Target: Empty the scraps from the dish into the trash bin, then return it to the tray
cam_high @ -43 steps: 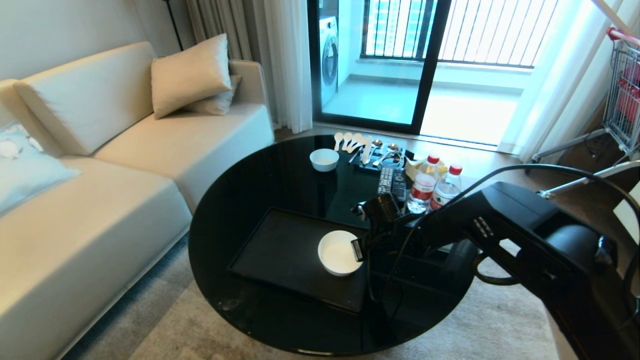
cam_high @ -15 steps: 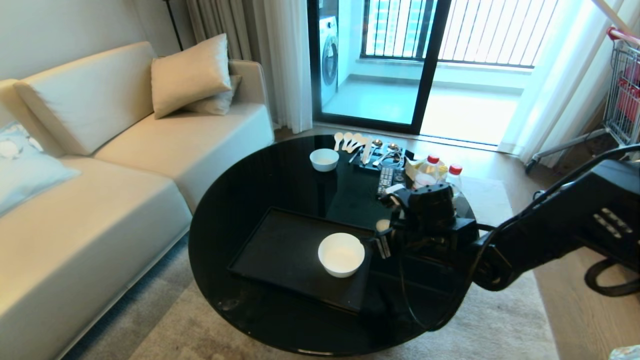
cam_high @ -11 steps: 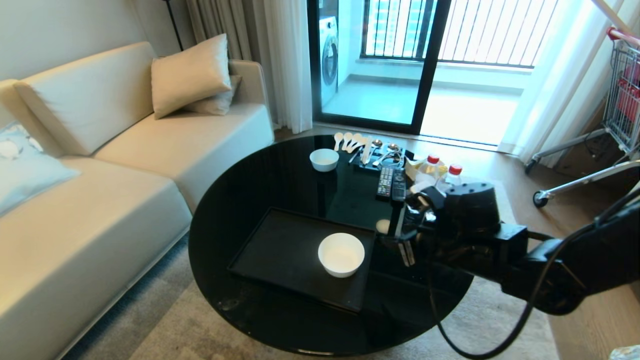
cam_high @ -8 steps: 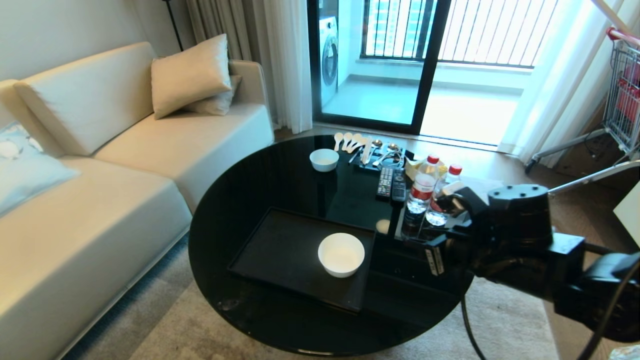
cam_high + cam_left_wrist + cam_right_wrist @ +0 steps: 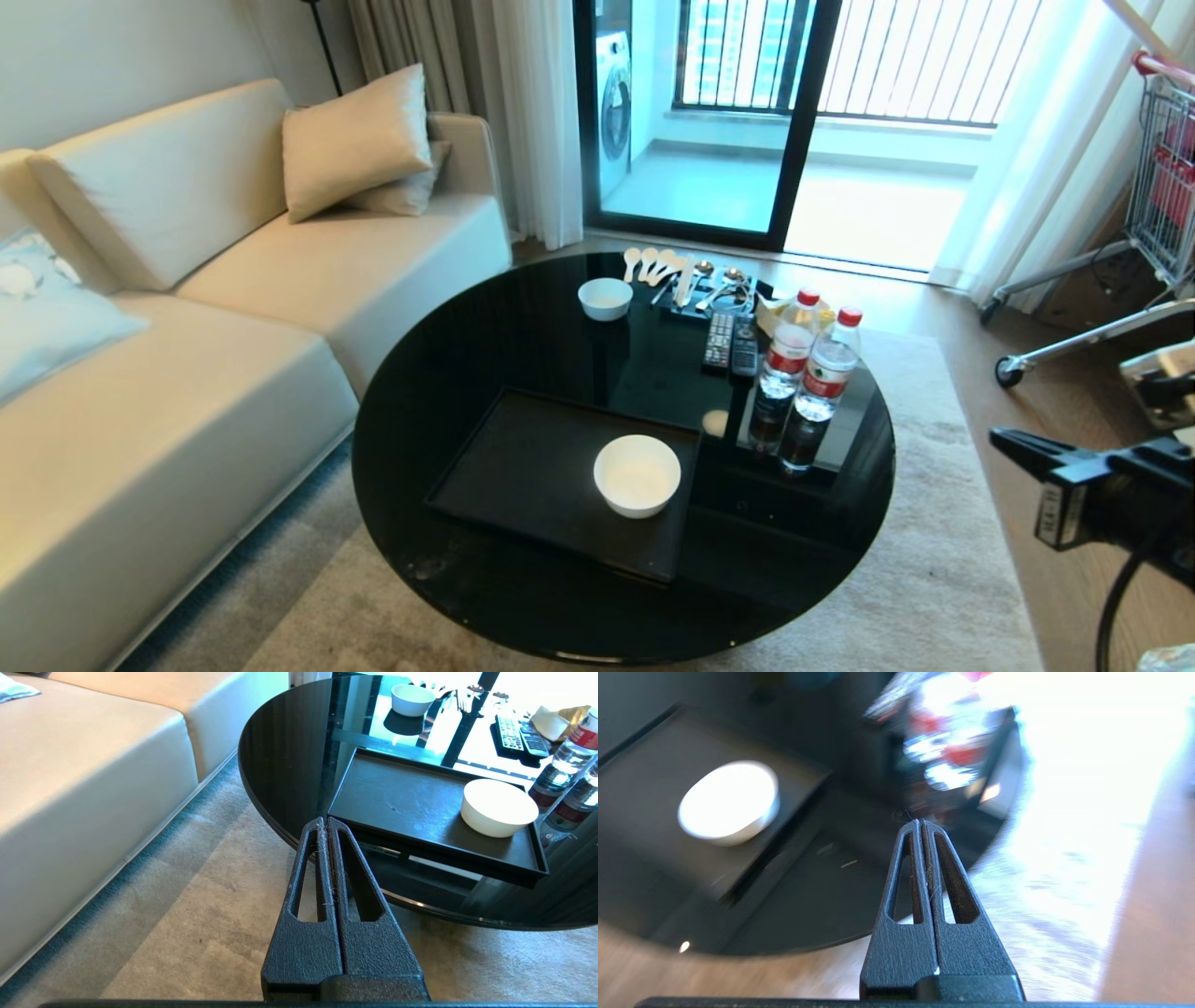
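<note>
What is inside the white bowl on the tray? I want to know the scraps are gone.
The dish on the tray looks empty: plain white inside, no scraps visible. The head view shows its whole floor; nothing covers it.

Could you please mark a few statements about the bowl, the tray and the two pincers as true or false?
1. The dish sits on the tray. True.
2. The right pincer grips the dish. False: it is shut on nothing, off the round table at its right.
3. Orange scraps fill the dish. False: it looks empty.
4. The left pincer is shut. True.
5. Two water bottles stand on the tray. False: they stand on the table beside it.
</note>
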